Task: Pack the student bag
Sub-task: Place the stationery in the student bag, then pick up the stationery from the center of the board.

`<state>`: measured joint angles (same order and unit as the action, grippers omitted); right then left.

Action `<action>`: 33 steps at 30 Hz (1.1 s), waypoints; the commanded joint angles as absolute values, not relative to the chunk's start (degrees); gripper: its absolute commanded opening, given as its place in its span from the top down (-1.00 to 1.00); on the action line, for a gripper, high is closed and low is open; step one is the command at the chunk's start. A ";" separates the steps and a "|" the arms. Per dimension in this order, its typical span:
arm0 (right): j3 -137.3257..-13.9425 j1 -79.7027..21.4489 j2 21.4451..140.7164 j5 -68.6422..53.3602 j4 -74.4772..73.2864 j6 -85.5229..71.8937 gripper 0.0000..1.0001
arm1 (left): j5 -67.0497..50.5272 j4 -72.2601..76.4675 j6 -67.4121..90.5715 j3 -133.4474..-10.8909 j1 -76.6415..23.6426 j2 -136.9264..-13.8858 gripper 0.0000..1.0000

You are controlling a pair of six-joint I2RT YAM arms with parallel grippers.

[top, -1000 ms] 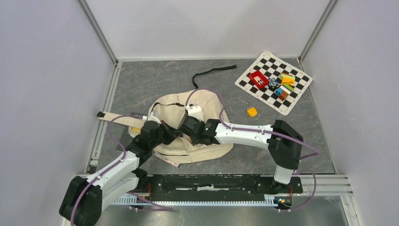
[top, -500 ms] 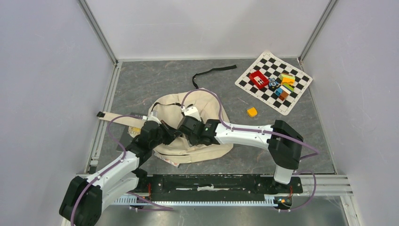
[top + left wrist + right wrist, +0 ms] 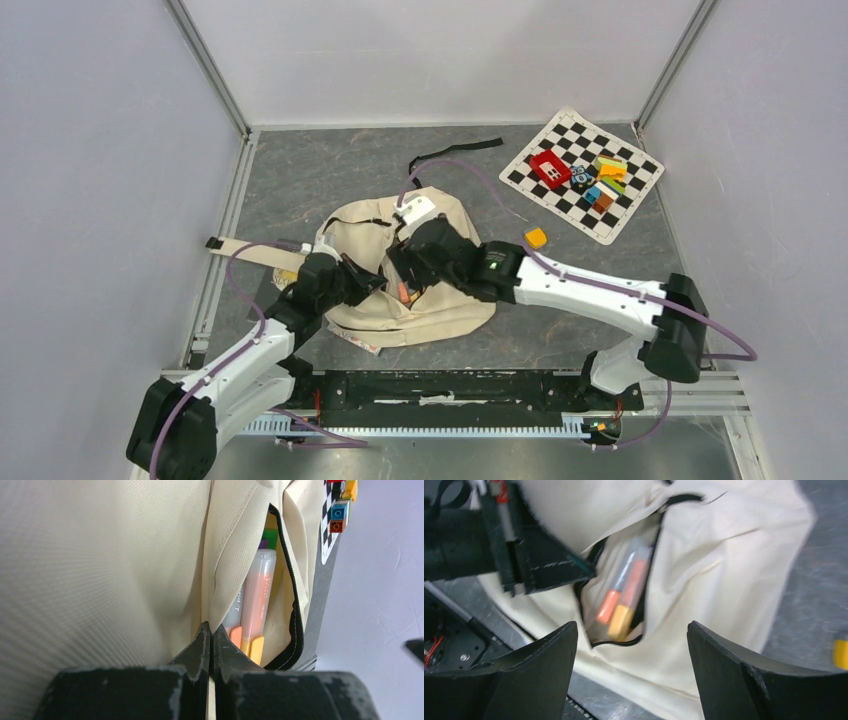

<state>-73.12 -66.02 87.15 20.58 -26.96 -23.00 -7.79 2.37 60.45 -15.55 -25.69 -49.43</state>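
The student bag (image 3: 440, 312), cream canvas with black zippers, lies flat in the middle of the table. My left gripper (image 3: 211, 630) is shut on the cream edge of its open pocket and holds it apart. Two markers (image 3: 257, 595), with an orange cap and a yellow cap, lie inside that pocket. My right gripper (image 3: 631, 627) hovers open just above the pocket mouth, nothing between its fingers. In the right wrist view the markers (image 3: 624, 600) lie in plain view in the open pocket, and the left gripper's fingers (image 3: 549, 565) are at upper left.
A checkered mat (image 3: 612, 222) with several toy bricks (image 3: 550, 168) lies at the back right. A small orange block (image 3: 536, 238) sits near it. A black strap (image 3: 455, 153) lies behind the bag, and a beige strap (image 3: 250, 250) runs left. A book (image 3: 284, 278) pokes out beneath the bag.
My right gripper has opened wide and drawn back from the pocket, its elbow swinging right. The markers now lie in the pocket. The left gripper has kept its hold.
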 commanded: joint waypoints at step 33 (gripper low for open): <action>-56.09 -11.43 95.60 0.35 -15.09 -0.82 -0.63 | -23.47 -19.76 29.59 -39.42 -23.32 -64.32 0.96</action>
